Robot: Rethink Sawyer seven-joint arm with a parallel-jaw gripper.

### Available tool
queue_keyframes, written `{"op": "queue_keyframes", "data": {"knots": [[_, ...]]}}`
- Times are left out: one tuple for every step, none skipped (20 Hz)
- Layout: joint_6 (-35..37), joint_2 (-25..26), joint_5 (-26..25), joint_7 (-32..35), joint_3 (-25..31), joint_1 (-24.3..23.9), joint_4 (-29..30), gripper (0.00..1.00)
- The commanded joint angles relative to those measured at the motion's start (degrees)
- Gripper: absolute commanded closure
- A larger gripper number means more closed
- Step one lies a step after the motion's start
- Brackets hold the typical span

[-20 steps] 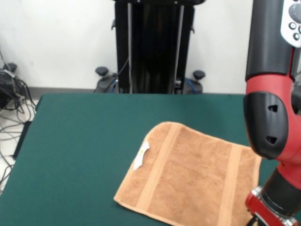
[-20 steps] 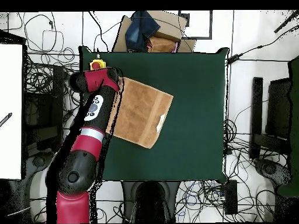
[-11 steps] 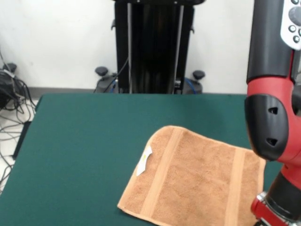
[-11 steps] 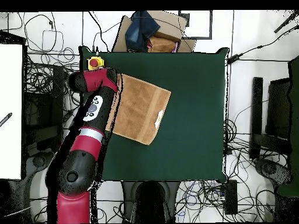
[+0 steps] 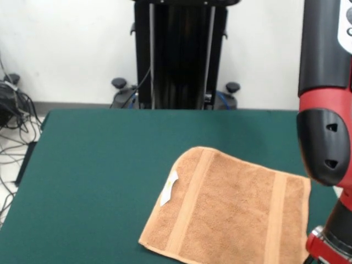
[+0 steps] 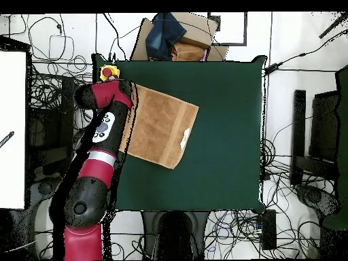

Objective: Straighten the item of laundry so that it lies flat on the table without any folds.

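front view, square terry towel point(image 5: 228, 212) flat w/ woven bands, felt table point(image 5: 99, 165)

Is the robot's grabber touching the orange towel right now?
Cannot tell. In the front view the arm runs off the bottom edge beside the towel, so the gripper is out of sight. In the overhead view the arm itself covers the towel's edge.

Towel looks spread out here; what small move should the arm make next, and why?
Probably lift clear and draw back off the table. The towel already lies flat with no visible fold, both bands straight and its tag showing, though the arm hides one edge.
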Motion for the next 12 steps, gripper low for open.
{"op": "queue_keyframes", "data": {"knots": [[-5.0,-1.9,-0.4,9.1,3.9,1.8,2.1,0.00],[-5.4,-3.0,-0.6,7.6,7.9,2.6,3.6,0.00],[-5.2,-5.2,-1.2,6.9,11.3,4.2,7.1,0.00],[-5.3,-8.8,-2.8,3.6,16.6,5.6,12.2,0.00],[-4.3,-13.5,-4.1,-2.2,23.4,7.2,18.5,0.00],[-3.5,-18.2,-5.0,-7.4,28.1,8.0,25.0,0.00],[-2.7,-21.7,-5.8,-10.6,30.5,8.6,30.0,0.00],[-1.8,-24.4,-6.5,-13.7,32.6,8.6,33.8,0.00],[-1.2,-26.3,-7.7,-16.1,34.0,8.4,36.4,0.00],[-1.2,-27.6,-9.2,-17.4,34.7,8.1,38.2,0.00],[-1.7,-28.8,-10.9,-18.8,35.7,7.7,39.6,0.00],[-2.3,-29.8,-12.6,-20.1,36.9,7.0,40.5,0.00]]}}
